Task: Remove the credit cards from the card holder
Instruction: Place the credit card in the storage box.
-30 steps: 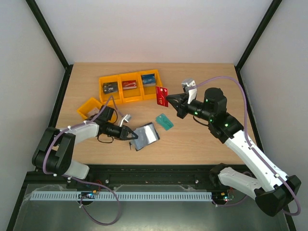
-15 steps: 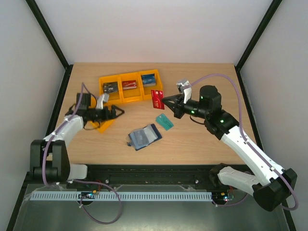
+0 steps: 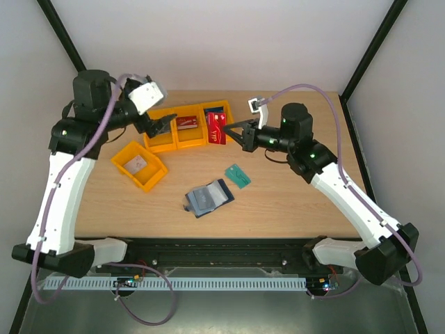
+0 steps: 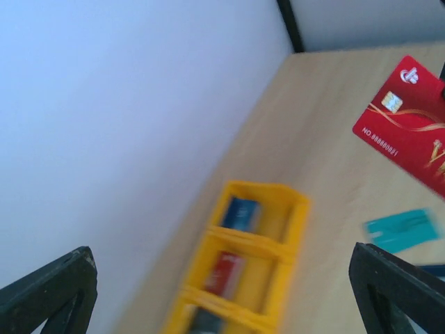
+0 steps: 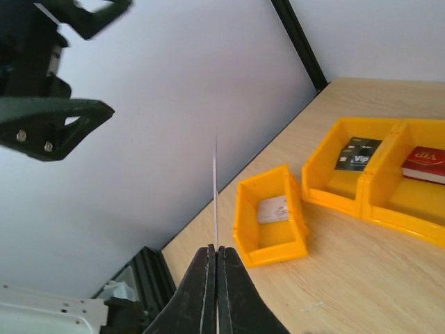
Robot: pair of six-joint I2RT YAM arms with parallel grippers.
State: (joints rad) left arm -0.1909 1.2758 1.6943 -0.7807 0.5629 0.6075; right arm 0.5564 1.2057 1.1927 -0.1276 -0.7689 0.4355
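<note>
the right gripper (image 3: 234, 131) is clamped on a red card (image 3: 216, 128), holding it upright over the right end of the joined bins (image 3: 188, 144). the left gripper (image 3: 160, 125) hangs spread wide and empty near the row's left end. the holder (image 3: 207, 197) lies open on the table, well apart from both, with a teal card (image 3: 238, 175) near it. to drop well, lower the card until its bottom edge sits inside the walls, then part the fingers; let go high, it may glance off the rim. the left wrist shows the card's face and chip. the right wrist sees it only edge-on, but shows a pale card (image 5: 272, 208) in the lone bin (image 5: 268, 252). only the top view shows the whole holder.
</note>
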